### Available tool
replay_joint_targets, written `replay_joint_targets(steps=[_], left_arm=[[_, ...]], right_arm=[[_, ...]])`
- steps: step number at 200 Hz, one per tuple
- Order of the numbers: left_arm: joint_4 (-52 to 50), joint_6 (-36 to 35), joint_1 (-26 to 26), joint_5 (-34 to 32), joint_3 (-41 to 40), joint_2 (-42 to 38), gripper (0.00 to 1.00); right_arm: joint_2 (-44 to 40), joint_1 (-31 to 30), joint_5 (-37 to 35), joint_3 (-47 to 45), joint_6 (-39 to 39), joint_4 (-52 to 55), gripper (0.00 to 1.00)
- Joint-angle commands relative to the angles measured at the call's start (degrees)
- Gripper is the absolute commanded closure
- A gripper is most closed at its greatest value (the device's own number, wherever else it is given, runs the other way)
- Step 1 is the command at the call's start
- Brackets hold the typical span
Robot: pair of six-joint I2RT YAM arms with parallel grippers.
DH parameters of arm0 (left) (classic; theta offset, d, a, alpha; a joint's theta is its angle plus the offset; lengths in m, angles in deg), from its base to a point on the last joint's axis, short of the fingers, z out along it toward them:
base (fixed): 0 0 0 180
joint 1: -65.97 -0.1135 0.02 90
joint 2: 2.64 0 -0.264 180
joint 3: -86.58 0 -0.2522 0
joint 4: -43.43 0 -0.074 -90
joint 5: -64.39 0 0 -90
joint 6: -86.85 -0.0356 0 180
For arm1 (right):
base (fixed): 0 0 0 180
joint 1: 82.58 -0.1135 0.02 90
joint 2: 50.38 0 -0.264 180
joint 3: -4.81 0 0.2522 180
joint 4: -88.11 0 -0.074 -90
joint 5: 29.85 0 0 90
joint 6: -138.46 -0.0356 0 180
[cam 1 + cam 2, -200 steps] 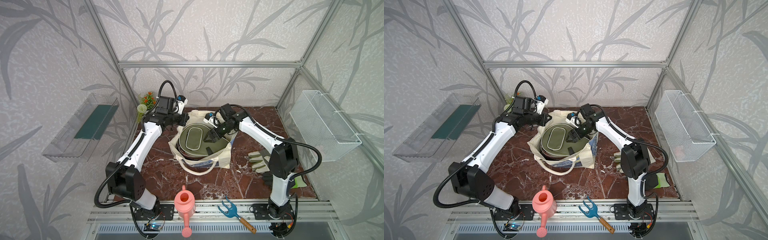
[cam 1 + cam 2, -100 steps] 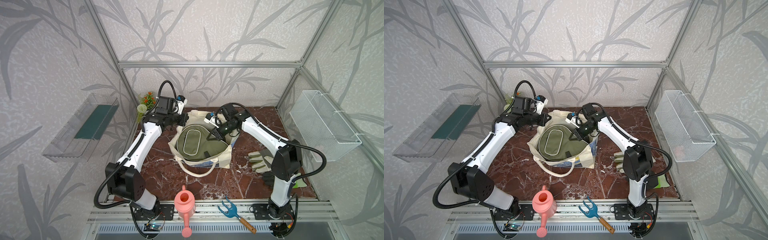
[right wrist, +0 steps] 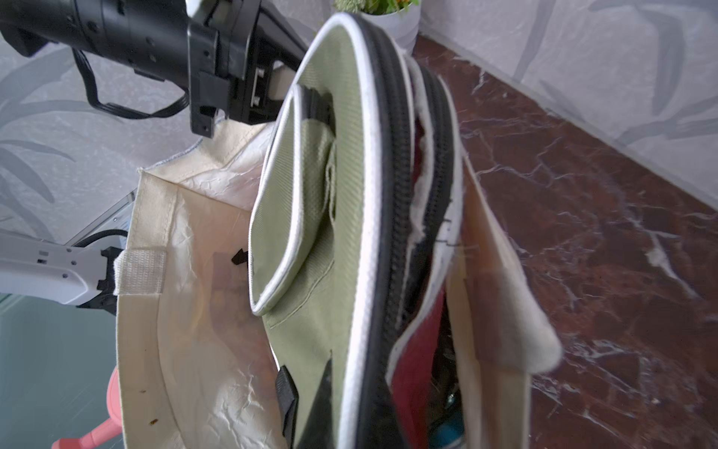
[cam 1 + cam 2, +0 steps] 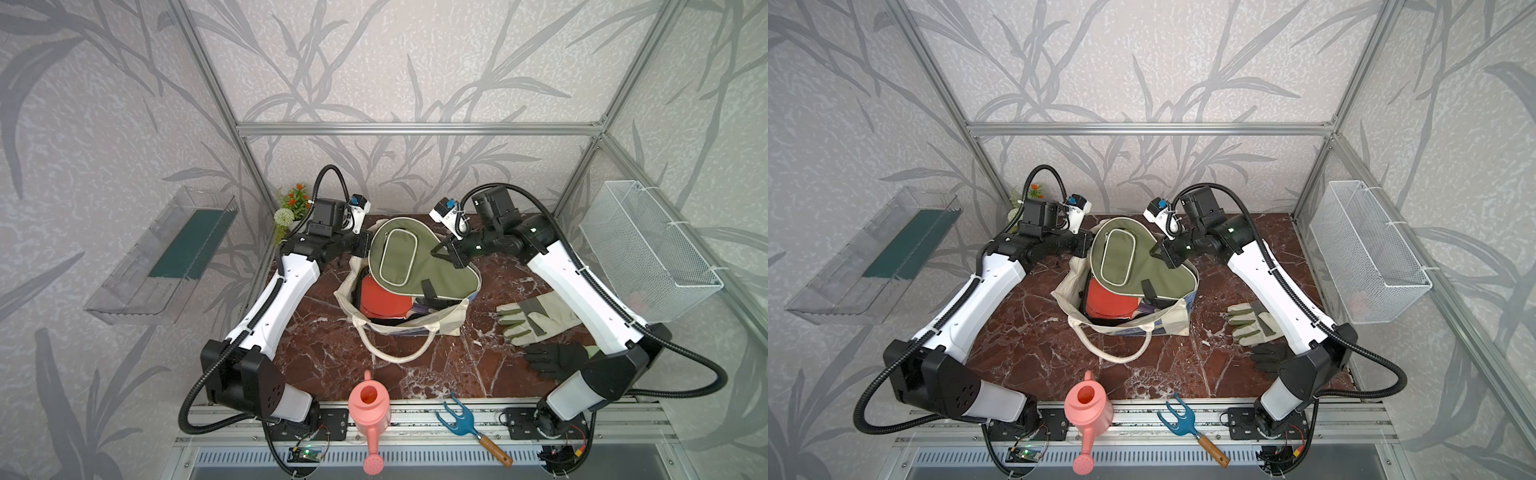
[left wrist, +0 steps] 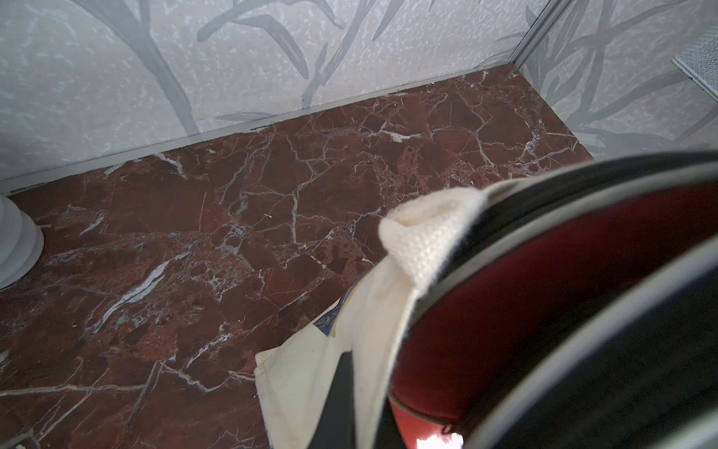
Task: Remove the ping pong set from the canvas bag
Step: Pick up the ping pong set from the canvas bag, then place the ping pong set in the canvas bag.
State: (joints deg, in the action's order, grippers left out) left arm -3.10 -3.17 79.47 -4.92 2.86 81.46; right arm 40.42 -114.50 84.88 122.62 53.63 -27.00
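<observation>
An olive paddle-shaped cover (image 4: 415,257) (image 4: 1133,257) of the ping pong set hangs tilted above the cream canvas bag (image 4: 415,328) (image 4: 1167,320). My right gripper (image 4: 446,253) (image 4: 1160,255) (image 3: 349,408) is shut on the cover's edge (image 3: 322,194). A red-faced paddle (image 4: 378,297) (image 4: 1108,299) lies in the bag's mouth. A maroon cover (image 3: 415,350) (image 5: 524,311) stands behind the olive one. My left gripper (image 4: 365,245) (image 4: 1088,245) (image 5: 361,388) is shut on the bag's far-left rim (image 5: 369,350), beside its woven handle (image 5: 423,237).
Grey-green gardening gloves (image 4: 536,316) and a black glove (image 4: 557,359) lie right of the bag, under my right arm. A pink watering can (image 4: 370,407) and a blue hand fork (image 4: 461,419) sit at the front edge. A wire basket (image 4: 648,249) hangs on the right wall, a clear shelf (image 4: 166,257) on the left.
My right gripper shut on the olive cover and raised it out of the bag, tilting it up toward the back. The red paddle underneath now shows. The left arm has stayed put.
</observation>
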Motion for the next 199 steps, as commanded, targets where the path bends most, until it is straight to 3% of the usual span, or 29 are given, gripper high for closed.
replay_joint_targets(steps=[1, 37, 100, 150, 189, 199], left_arm=[[2.0, -0.7, -0.1, -0.2, -0.1, -2.5, 1.00], [2.4, -0.5, 0.0, 0.2, -0.3, -2.1, 1.00], [2.7, -0.2, -0.1, 0.0, -0.7, -1.5, 1.00], [3.1, -0.4, -0.1, 0.2, 0.7, -0.6, 1.00], [3.3, 0.0, 0.0, 1.2, 1.4, 0.4, 1.00], [3.5, 0.1, 0.1, 1.4, 1.5, 0.6, 1.00]], right_arm=[[-4.8, 0.2, -5.9, 2.1, -1.8, -6.3, 1.00], [-7.6, 0.1, -10.3, -2.2, -2.6, -11.5, 1.00], [-3.0, -0.6, -5.2, -2.2, -1.8, -9.5, 1.00], [-1.1, -3.6, -15.7, -10.9, 2.8, -14.5, 1.00], [-0.4, -6.7, -16.3, -12.3, 6.0, -15.2, 1.00], [-0.3, -6.8, -16.4, -11.9, 6.0, -14.8, 0.91]])
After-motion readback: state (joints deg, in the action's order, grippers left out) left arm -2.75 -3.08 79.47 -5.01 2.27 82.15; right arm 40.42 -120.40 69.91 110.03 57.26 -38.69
